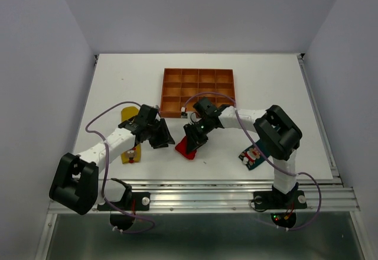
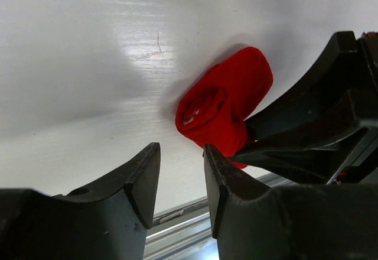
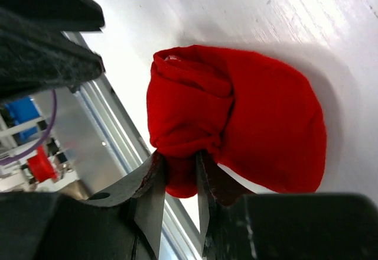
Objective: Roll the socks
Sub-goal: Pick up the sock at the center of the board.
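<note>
Right fingers pinch the red sock, hiding that edge

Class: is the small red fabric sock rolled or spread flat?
Partly rolled: the red sock shows a coiled end and loose flap.

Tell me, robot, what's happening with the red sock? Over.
Right fingers pinching partly rolled red sock. Left fingers open, empty, beside it. Nothing in the way.

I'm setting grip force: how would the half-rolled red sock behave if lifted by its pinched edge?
Probably floppy: the red sock bunches softly where the right gripper pinches its edge. The loose roll may unwind when lifted. Small, thin cloth: likely light, unlikely to slip.
</note>
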Controlling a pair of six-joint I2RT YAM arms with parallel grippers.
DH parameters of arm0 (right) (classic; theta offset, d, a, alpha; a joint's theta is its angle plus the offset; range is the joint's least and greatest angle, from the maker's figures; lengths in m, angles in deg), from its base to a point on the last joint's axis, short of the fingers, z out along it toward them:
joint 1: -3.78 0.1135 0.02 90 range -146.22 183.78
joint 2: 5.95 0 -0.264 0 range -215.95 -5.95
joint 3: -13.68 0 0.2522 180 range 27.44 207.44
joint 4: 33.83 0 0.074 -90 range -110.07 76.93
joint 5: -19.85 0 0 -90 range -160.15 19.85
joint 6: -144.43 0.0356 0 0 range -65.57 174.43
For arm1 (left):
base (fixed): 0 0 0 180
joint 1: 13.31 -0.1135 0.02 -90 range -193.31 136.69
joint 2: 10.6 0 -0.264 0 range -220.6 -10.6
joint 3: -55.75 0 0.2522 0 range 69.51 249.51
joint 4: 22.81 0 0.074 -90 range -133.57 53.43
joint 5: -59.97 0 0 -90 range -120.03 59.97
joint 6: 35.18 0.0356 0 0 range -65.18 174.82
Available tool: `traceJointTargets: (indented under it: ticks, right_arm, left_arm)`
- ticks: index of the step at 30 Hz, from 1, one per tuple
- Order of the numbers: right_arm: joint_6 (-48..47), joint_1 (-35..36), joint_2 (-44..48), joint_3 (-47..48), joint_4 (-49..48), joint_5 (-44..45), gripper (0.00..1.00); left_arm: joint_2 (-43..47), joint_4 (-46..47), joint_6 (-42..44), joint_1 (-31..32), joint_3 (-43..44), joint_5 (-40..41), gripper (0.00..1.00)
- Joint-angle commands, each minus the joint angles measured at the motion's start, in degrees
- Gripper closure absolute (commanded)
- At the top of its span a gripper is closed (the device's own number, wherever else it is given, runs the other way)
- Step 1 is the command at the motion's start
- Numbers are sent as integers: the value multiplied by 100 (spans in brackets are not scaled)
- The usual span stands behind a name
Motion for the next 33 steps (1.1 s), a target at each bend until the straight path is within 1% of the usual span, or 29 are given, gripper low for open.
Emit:
traceJointTargets:
  ticks: [1, 8, 18, 26, 30, 33]
  right_arm:
    - [90, -39, -292, 464, 424, -423, 99]
    - [213, -207, -644, 746, 635, -406, 99]
    - [398, -364, -882, 825, 626, -362, 99]
    - [451, -365, -1014, 851, 617, -108, 95]
    - [486, -418, -1067, 895, 635, 200, 94]
    - [503, -418, -1049, 904, 635, 288, 91]
  left_arm:
    - [143, 228, 208, -27, -145, -275, 52]
    - [-85, 711, 296, -9, -224, -530, 51]
    - [-525, 940, 393, -1, -277, -600, 51]
    - [-744, 1169, 358, 96, -277, -697, 50]
    - [-841, 1231, 349, 140, -259, -715, 50]
    - [-947, 1239, 349, 175, -251, -697, 50]
